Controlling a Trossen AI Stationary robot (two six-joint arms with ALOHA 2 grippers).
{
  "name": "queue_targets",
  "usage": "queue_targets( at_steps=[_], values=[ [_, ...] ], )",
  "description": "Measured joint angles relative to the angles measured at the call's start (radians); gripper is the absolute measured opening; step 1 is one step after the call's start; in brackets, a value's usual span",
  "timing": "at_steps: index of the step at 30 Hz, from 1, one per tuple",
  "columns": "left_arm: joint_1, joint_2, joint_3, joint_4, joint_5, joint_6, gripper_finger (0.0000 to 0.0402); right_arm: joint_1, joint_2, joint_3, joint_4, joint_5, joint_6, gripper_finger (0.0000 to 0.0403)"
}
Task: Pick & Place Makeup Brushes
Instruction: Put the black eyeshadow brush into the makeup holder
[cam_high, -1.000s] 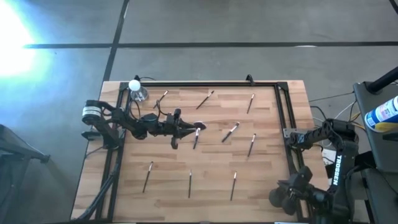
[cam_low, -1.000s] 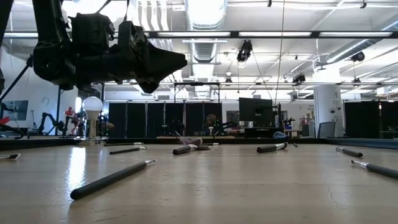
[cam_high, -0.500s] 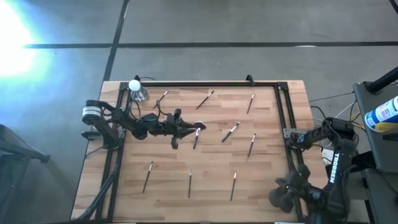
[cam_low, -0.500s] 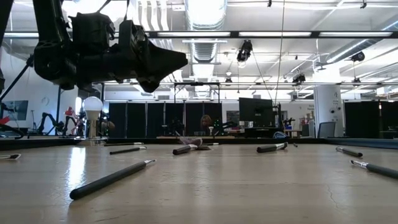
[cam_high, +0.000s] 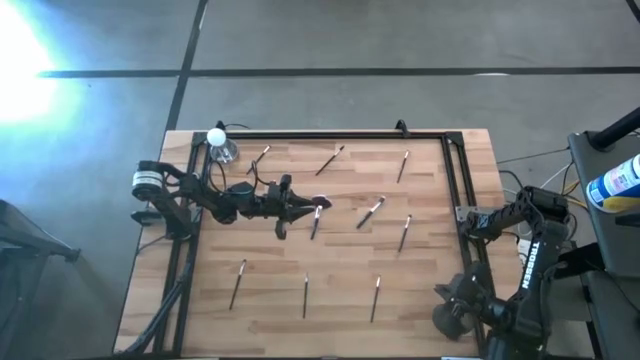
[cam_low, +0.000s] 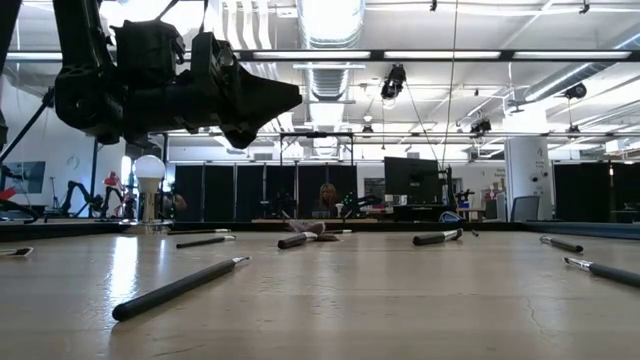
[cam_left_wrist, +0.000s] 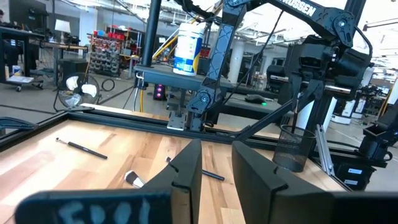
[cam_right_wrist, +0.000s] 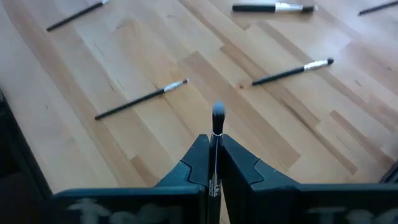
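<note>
Several makeup brushes lie flat and scattered on the wooden table (cam_high: 330, 255), among them one (cam_high: 370, 212) at the middle and one (cam_high: 305, 295) near the front edge. The wide-headed brush (cam_high: 317, 218) lies just past my left gripper (cam_high: 303, 208). That gripper hovers open above the table's middle (cam_low: 275, 100), its fingers apart in the left wrist view (cam_left_wrist: 214, 168). My right gripper (cam_right_wrist: 214, 142) is over the near right corner (cam_high: 450, 312), shut on one brush (cam_right_wrist: 217, 121). My right gripper pinches a makeup brush by its silver ferrule between the two fingers. The small dark bristle tip (cam_right_wrist: 217, 112) sticks out past the fingertips, along them. The brush is lifted clear above the table.
A small clear bottle with a round white cap (cam_high: 217, 140) stands at the far left corner. A black frame rail (cam_high: 455, 180) runs along the table's far and side edges. A dark mesh cup (cam_left_wrist: 290, 148) stands at the right edge. Bare wood lies between the brushes.
My right arm has shifted slightly at the near right corner, its forearm leaning more toward the table's left, with the brush still in its fingers. The left arm and the brushes on the table have kept still.
</note>
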Motion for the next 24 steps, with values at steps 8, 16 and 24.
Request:
queue_targets(
  at_steps=[8, 16, 24],
  values=[
    [0.000, 0.000, 0.000, 0.000, 0.000, 0.001, 0.0083, 0.000, 0.000, 0.000, -0.055, 0.027, 0.003, 0.0013],
    [0.000, 0.000, 0.000, 0.000, 0.000, 0.001, 0.0083, -0.004, -0.004, -0.004, 0.063, -0.029, -0.065, 0.0013],
    [0.000, 0.000, 0.000, 0.000, 0.000, 0.002, 0.0083, -0.005, 0.006, -0.057, 0.145, -0.093, -0.047, 0.0013]
  ],
)
